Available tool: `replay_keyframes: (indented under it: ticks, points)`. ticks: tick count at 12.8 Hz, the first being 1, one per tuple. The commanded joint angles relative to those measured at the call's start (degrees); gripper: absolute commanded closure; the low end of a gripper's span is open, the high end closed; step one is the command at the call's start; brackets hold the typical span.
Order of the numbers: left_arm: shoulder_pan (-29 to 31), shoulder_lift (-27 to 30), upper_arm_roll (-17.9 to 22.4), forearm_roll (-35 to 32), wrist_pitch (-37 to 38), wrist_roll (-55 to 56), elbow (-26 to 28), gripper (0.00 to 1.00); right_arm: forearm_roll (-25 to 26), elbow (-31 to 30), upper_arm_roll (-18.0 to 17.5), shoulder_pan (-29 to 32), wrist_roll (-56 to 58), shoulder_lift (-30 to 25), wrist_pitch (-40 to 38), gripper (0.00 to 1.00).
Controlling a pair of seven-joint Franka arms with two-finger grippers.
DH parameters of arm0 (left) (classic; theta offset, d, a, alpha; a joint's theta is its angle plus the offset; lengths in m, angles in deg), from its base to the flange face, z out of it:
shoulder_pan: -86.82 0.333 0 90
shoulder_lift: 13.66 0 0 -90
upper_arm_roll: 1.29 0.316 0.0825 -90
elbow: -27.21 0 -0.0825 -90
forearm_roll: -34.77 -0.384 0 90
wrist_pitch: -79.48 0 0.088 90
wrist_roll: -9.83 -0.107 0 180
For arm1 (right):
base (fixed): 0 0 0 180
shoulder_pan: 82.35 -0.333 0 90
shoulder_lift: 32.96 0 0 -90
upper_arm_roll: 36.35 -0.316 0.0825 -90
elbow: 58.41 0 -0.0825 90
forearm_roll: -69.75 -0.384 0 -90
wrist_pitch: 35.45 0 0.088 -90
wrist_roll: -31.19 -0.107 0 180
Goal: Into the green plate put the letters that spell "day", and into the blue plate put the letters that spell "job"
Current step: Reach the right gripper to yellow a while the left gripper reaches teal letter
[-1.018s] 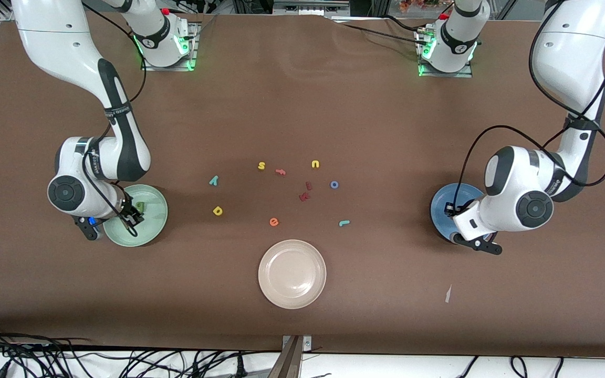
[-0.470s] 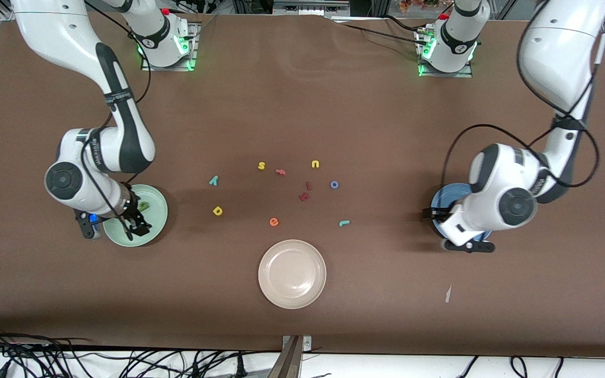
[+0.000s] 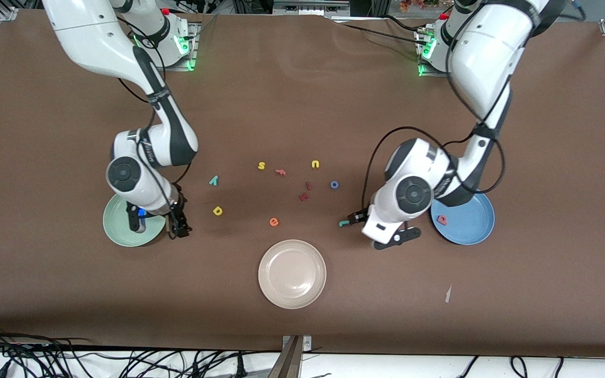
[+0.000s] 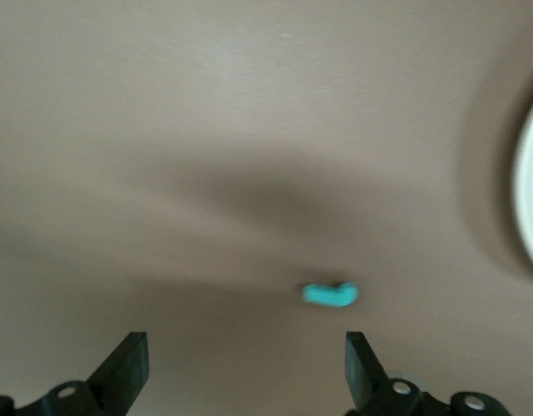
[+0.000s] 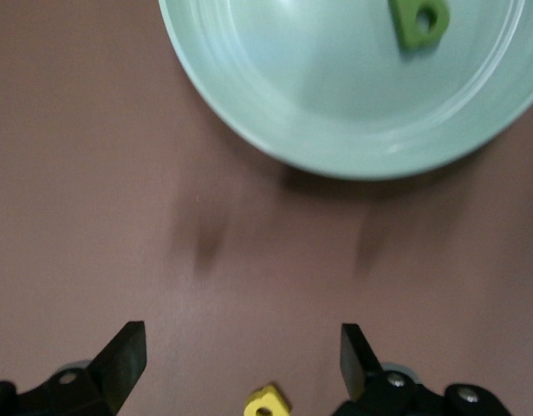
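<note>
The green plate [image 3: 120, 235] [image 5: 335, 104] holds the dark green "a" [image 5: 419, 22], which the right arm hides in the front view. My right gripper [image 3: 179, 229] [image 5: 240, 360] hangs open just beside that plate, with the yellow "d" [image 3: 217, 211] [image 5: 266, 402] close by. The teal "y" [image 3: 214, 180] lies farther from the front camera. On the blue plate [image 3: 471, 227] rests the pink-red "b" [image 3: 442, 220]. My left gripper [image 3: 356, 217] [image 4: 247, 364] is open, low over the table next to the teal "j" [image 3: 344, 223] [image 4: 330, 295]. The blue "o" [image 3: 334, 184] lies on the table.
A beige plate [image 3: 292, 274] sits nearest the front camera at mid-table. Loose letters lie in the middle: yellow "s" [image 3: 261, 166], yellow "u" [image 3: 315, 164], orange "e" [image 3: 274, 222], an orange-red letter [image 3: 280, 171] and two dark red ones [image 3: 305, 195]. A white scrap [image 3: 447, 294] lies near the blue plate.
Both grippers have opened and left their plates, moving toward the table's middle. The "a" stays in the green plate and the "b" in the blue plate.
</note>
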Motion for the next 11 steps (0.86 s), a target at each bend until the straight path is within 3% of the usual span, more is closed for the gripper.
replay_keyframes:
  ticks: [1, 4, 6, 11]
  points:
    - [-4.2, -8.7, 3.5, 1.3, 1.4, 4.1, -11.9, 0.0, -0.5, -0.3, 0.2, -2.0, -5.0, 1.0, 2.8, 0.01]
    - [-8.4, -11.6, 7.3, 1.3, -1.9, 7.4, -13.6, 0.0, -0.5, -0.3, 0.2, -3.1, -5.9, 2.1, 4.4, 0.01]
    - [-8.6, -11.6, 7.4, 1.3, -1.9, 7.5, -13.6, 0.01, -0.5, -0.3, 0.2, -4.0, -5.9, 3.5, 5.1, 0.01]
    - [-8.8, -11.6, 7.2, 1.3, -2.2, 10.0, -12.4, 0.21, -1.5, -0.5, 0.2, -5.1, -7.0, 4.3, 5.0, 0.01]
